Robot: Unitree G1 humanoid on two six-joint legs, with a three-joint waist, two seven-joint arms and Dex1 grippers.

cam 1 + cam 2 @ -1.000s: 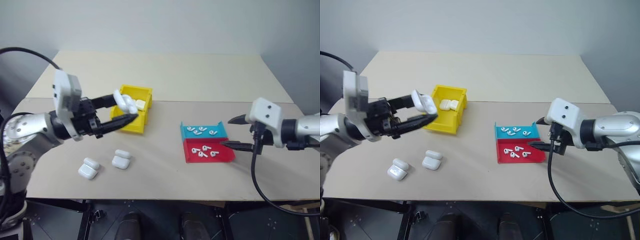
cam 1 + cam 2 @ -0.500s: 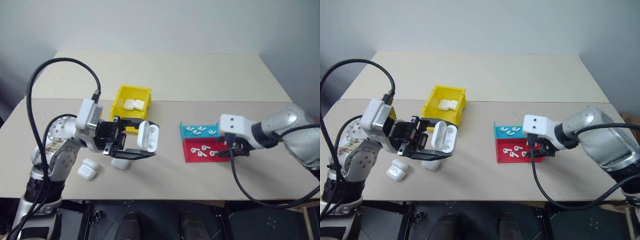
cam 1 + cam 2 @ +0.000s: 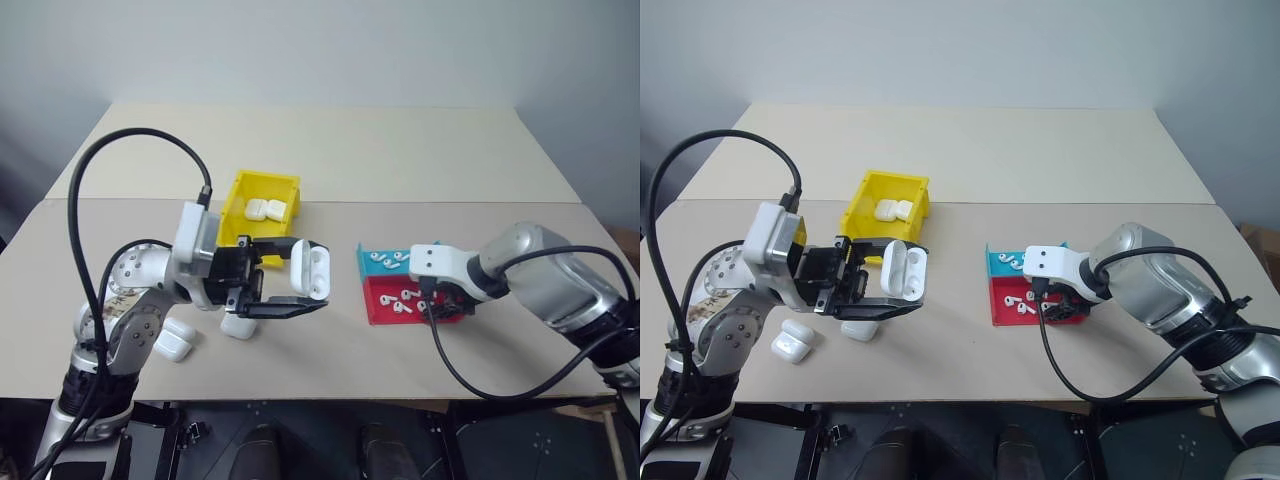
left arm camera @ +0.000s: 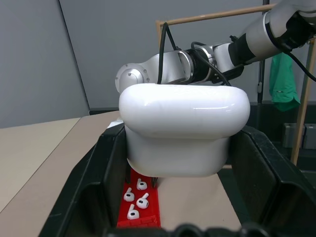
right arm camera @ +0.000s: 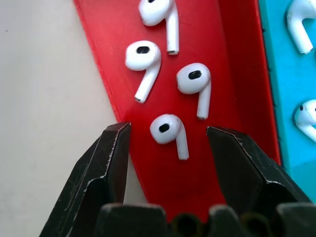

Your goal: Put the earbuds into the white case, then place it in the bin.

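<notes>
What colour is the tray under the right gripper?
Red tray, clearest in the right wrist view.

Glossy white plastic case (image 4: 183, 129) and earbuds (image 5: 169, 129), smooth red plastic tray (image 5: 197, 163), matt beige tabletop (image 3: 400, 150)

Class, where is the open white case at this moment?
The open white case is held in the left gripper above the table, between the yellow bin and the red tray.
</notes>
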